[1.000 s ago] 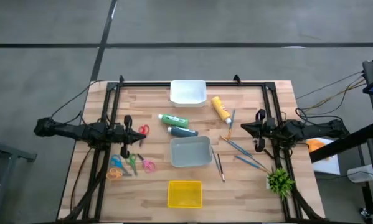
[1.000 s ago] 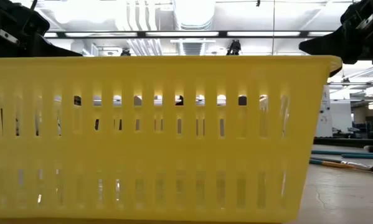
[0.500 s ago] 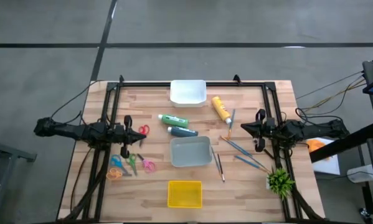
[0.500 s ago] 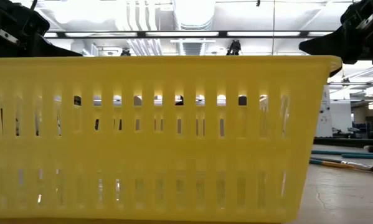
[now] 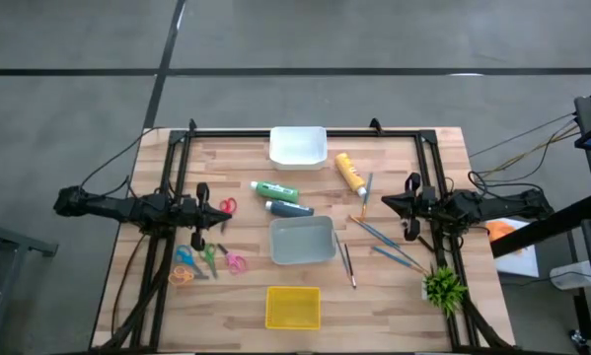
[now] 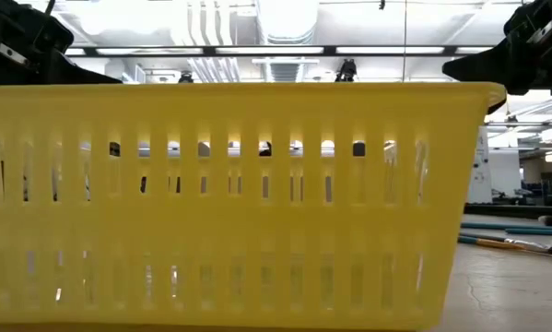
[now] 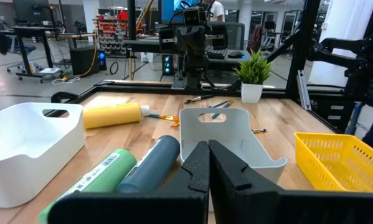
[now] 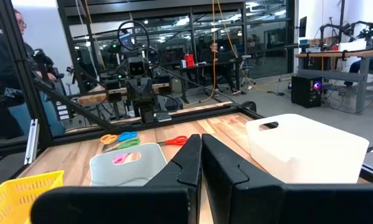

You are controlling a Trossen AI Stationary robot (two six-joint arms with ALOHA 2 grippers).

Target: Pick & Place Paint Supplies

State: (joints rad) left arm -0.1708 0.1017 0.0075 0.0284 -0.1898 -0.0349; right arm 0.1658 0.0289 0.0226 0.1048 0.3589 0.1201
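**Both arms parked, paint supplies not yet touched**

Jaws on both arms are pressed together and hold nothing. From my remote station, the left gripper [image 5: 199,200] sits at the left edge of the table beside red-handled scissors [image 5: 225,206], and the right gripper [image 5: 409,205] sits at the right edge, near the brushes.

Paint supplies, high view: a green tube [image 5: 274,190] and a dark blue tube [image 5: 289,208] lie side by side just above the grey bin [image 5: 302,241] at the table's centre; a yellow tube [image 5: 350,172] lies nearer the white bin [image 5: 298,146] at the far edge. Blue-handled brushes [image 5: 388,242] are scattered between the grey bin and the small green plant [image 5: 443,287]; one dark thin brush [image 5: 348,262] lies just beside the grey bin's right wall. A yellow slotted basket [image 5: 292,307] stands at the near edge and fills the low view. Other coloured scissors [image 5: 206,261] lie at lower left.

I judge the first pick has not begun. To do it well, I would spread the left jaws before descending, approach the green tube from above across its width, and grip mid-body so it does not squeeze or swing. I would leave the thin brushes to the right arm, pinching each at mid-handle and keeping clear of the plant
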